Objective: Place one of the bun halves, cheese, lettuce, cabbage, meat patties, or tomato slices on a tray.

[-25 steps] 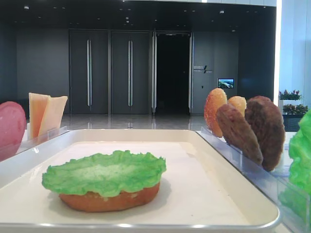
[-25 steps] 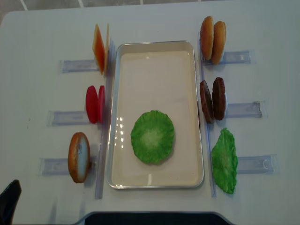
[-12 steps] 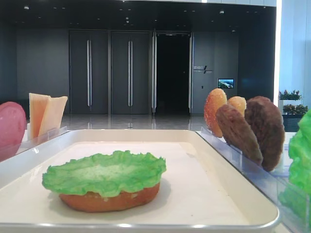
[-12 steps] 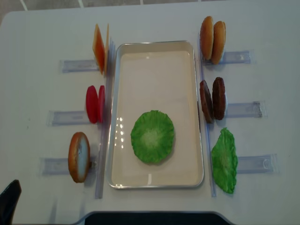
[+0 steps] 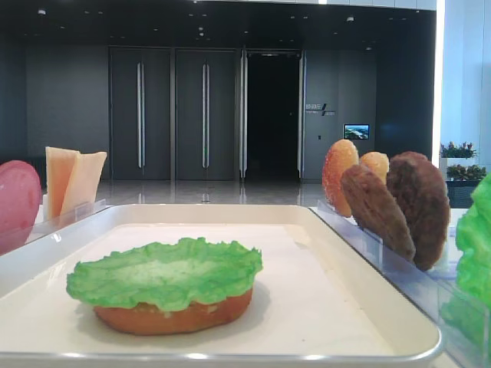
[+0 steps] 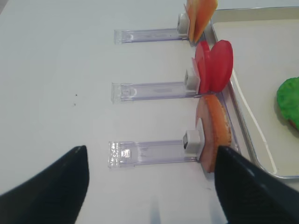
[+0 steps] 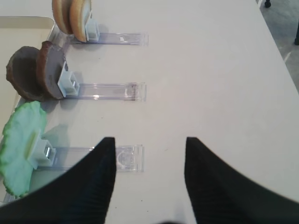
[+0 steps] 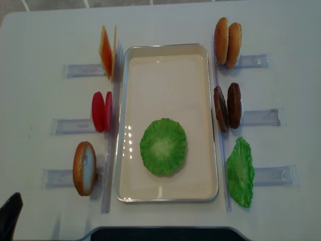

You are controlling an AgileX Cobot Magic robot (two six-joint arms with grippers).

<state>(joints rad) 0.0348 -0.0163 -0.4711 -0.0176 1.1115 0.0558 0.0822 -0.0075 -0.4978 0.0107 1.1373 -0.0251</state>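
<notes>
A white worktop (image 8: 40,30) stands in a dim hall: dark panelled wall, tall doors (image 5: 173,115) with long handles, one open doorway (image 5: 272,115), small lit screen (image 5: 356,131), potted flowers (image 5: 458,150), glossy floor.

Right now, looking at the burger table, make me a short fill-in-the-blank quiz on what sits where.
1. On the tray, a lettuce leaf lies on top of a ____.
2. The number of meat patties in the holder is ____.
3. The tomato slices stand on the tray's ____ side in the overhead view.

Missing words: bun half; two; left
</notes>
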